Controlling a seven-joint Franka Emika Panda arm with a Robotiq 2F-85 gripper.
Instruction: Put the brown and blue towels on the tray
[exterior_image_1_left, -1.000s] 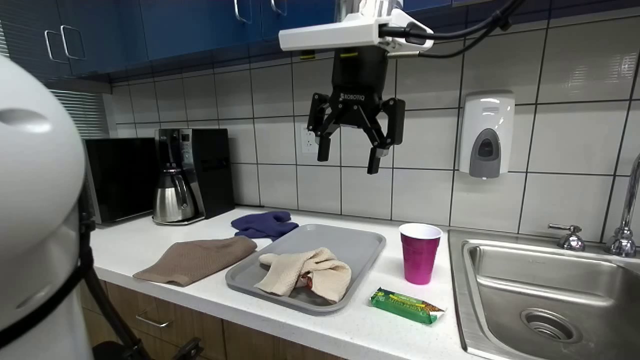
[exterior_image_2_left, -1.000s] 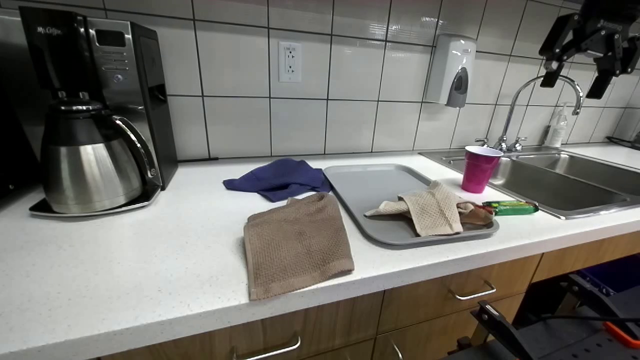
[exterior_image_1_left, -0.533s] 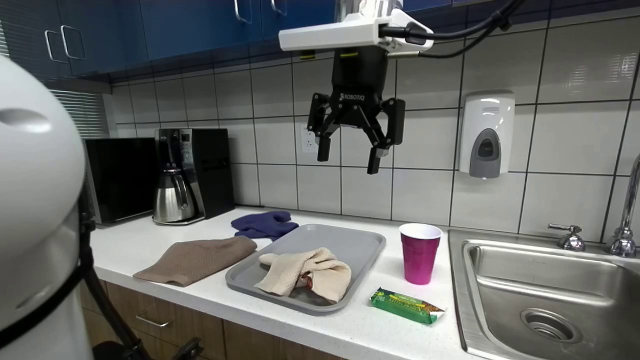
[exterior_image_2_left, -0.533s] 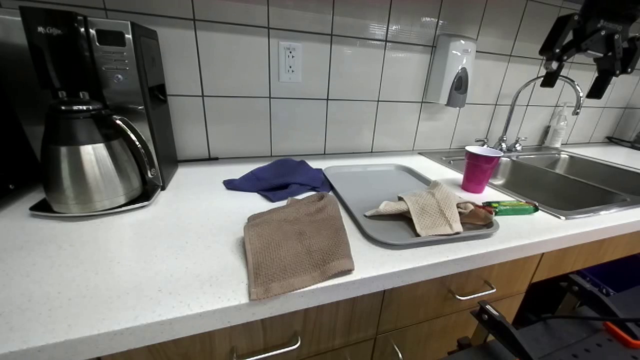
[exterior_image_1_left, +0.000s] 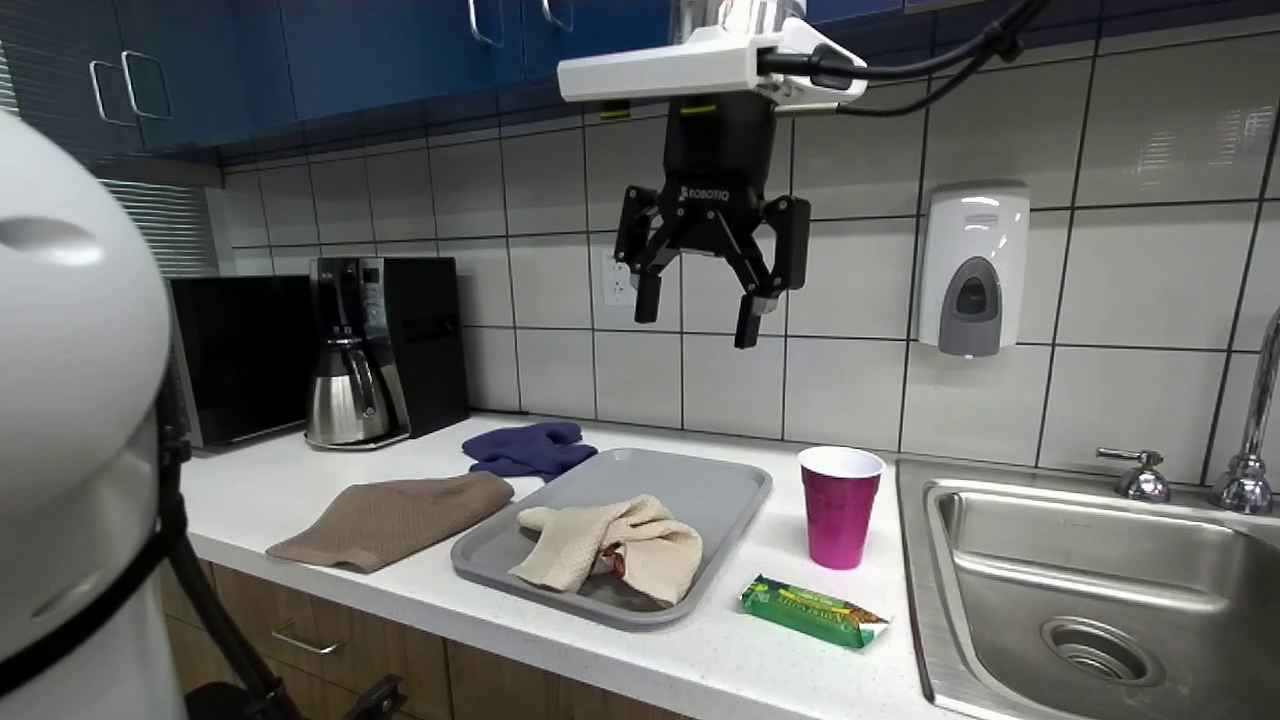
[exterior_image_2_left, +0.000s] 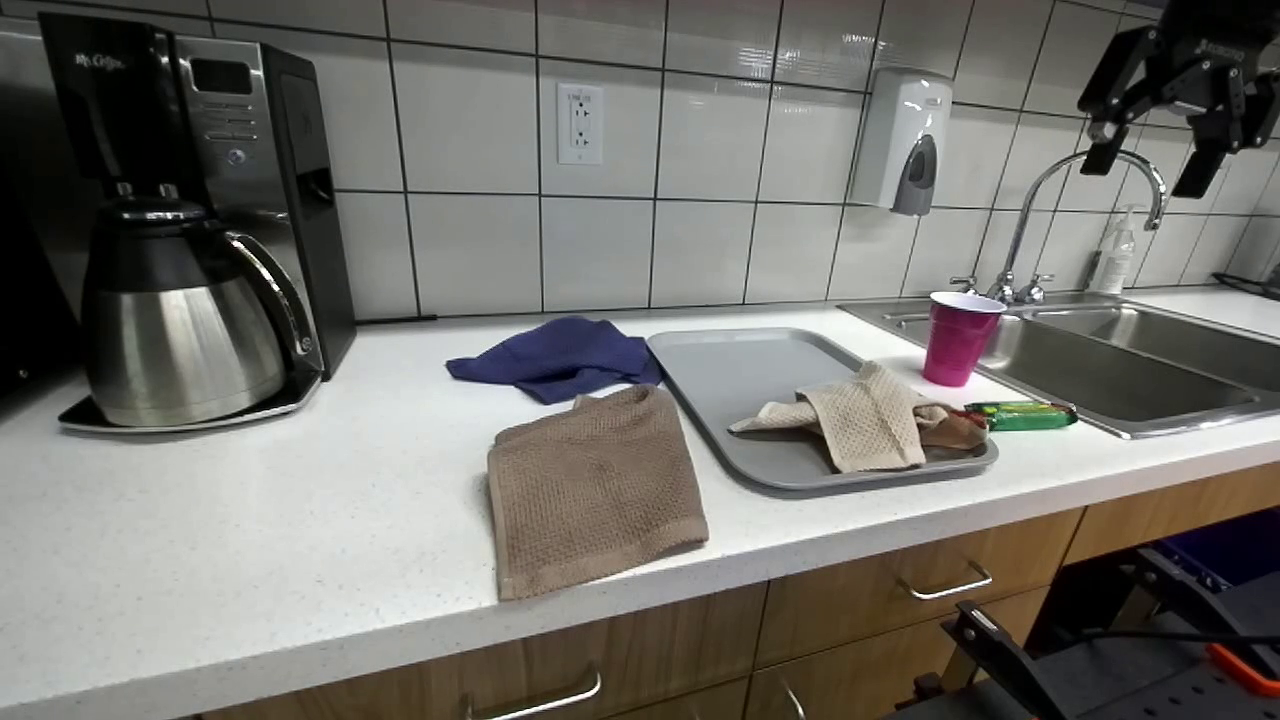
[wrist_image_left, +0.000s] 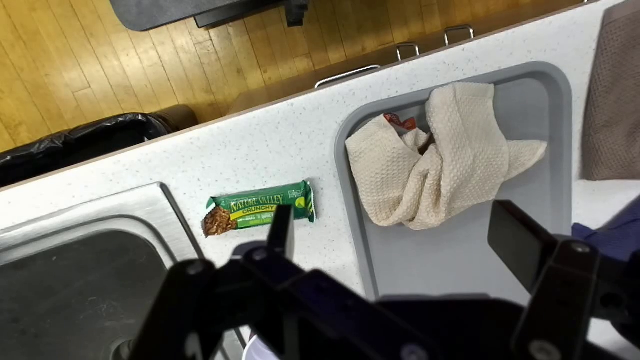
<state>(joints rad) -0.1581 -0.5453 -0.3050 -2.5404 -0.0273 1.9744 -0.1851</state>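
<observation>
The brown towel (exterior_image_1_left: 400, 515) lies flat on the counter left of the tray; it also shows in an exterior view (exterior_image_2_left: 600, 490) and, cut off, at the right edge of the wrist view (wrist_image_left: 615, 100). The crumpled blue towel (exterior_image_1_left: 528, 450) lies behind it near the wall (exterior_image_2_left: 565, 360); a corner shows in the wrist view (wrist_image_left: 610, 232). The grey tray (exterior_image_1_left: 690, 480) holds a cream towel (exterior_image_1_left: 610, 545), bunched around something reddish, mostly hidden. My gripper (exterior_image_1_left: 697, 315) is open and empty, high above the counter; its fingers show in the wrist view (wrist_image_left: 395, 232), pointing down over the tray.
A magenta cup (exterior_image_1_left: 840, 515) and a green snack bar (exterior_image_1_left: 812, 612) stand and lie right of the tray, beside the steel sink (exterior_image_1_left: 915, 560). A coffee maker (exterior_image_2_left: 215, 220) stands at the left. Blue cabinets (exterior_image_1_left: 400, 60) hang above. A soap dispenser (exterior_image_1_left: 972, 270) is on the wall.
</observation>
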